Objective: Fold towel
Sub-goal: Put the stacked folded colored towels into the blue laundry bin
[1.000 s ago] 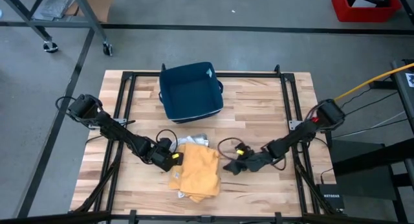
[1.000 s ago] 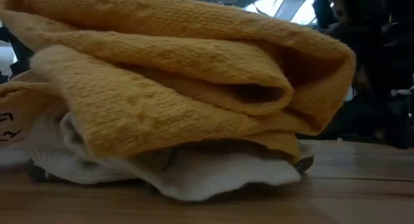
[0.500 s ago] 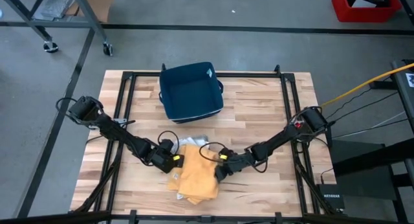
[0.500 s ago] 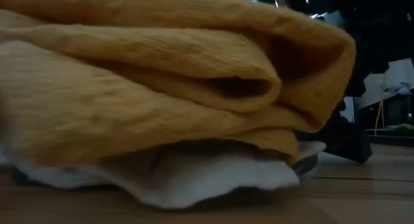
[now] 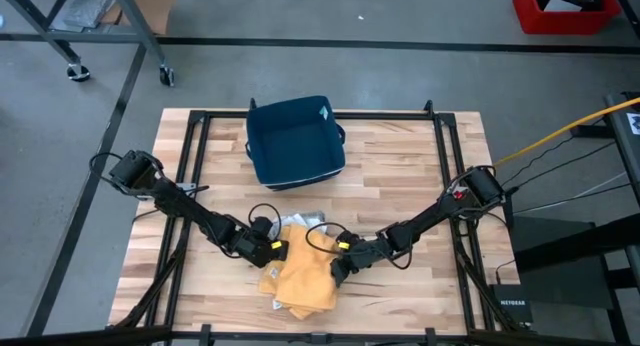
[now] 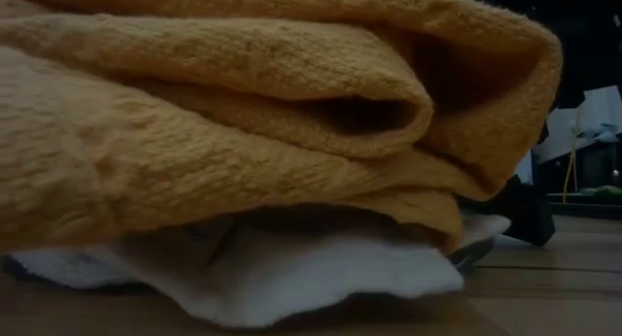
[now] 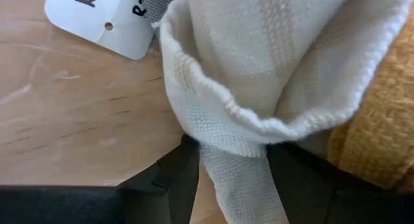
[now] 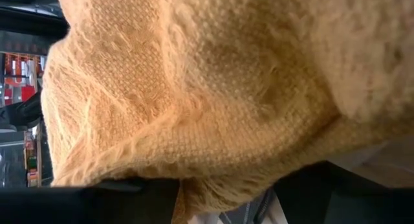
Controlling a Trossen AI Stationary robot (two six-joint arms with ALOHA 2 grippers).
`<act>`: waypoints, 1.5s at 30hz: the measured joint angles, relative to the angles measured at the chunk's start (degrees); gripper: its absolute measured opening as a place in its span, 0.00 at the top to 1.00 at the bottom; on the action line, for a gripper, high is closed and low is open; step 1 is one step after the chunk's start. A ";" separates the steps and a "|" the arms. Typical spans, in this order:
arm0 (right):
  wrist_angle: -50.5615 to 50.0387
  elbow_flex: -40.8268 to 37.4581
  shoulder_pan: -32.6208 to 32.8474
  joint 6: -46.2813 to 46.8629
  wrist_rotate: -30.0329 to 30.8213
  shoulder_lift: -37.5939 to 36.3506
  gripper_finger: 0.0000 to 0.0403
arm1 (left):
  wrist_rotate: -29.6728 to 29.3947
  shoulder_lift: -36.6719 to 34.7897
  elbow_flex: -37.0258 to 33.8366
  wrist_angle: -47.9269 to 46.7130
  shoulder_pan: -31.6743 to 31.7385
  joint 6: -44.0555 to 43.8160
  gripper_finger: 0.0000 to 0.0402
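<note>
We see the yellow towel (image 5: 303, 273) bunched in thick folds on a white cloth (image 6: 321, 278) at the table's (image 5: 400, 176) near middle — left gripper (image 5: 276, 251) wide around the white cloth's edge, right gripper (image 5: 336, 270) spread over yellow weave — folding roughly done, tidying remains.

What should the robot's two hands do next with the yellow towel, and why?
Probably close both and lift a little. The left gripper and right gripper sit open at opposite sides of the bunched yellow towel, with cloth between their fingers. A white cloth lies underneath, so lift slowly to see which one comes up.
</note>
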 joint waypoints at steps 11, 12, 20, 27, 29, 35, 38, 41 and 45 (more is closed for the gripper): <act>0.09 -0.07 -0.01 -1.30 4.30 0.12 0.53 | 0.30 0.11 -0.04 0.79 0.07 0.01 0.67; 0.25 -0.09 -0.01 -2.02 5.03 0.12 0.56 | 0.30 0.13 -0.03 1.04 0.07 0.08 0.69; 6.59 -0.40 -0.29 -10.72 6.64 0.53 0.92 | -0.90 0.37 -0.12 8.16 0.04 5.37 0.96; 8.65 -0.44 -1.17 -12.11 4.68 0.55 0.90 | -1.95 0.33 1.47 10.47 -0.22 7.99 0.98; 9.76 -0.44 -1.32 -12.12 3.89 0.55 0.91 | -2.02 0.19 2.26 10.54 -0.28 8.77 0.99; 17.73 -0.44 -3.02 -12.10 1.93 0.44 0.96 | -2.38 -1.77 3.51 9.78 -0.28 10.56 0.99; 21.33 -0.39 -4.24 -12.06 -0.13 0.36 0.95 | -2.93 -4.13 3.53 8.09 -0.28 10.67 0.99; 23.70 -0.31 -5.29 -12.08 -1.92 0.27 0.94 | -4.31 -7.39 3.63 5.14 -0.31 11.23 1.00; 26.64 -0.28 -6.87 -12.08 -2.56 0.16 0.96 | -6.43 -11.56 3.66 1.97 -0.24 12.02 1.00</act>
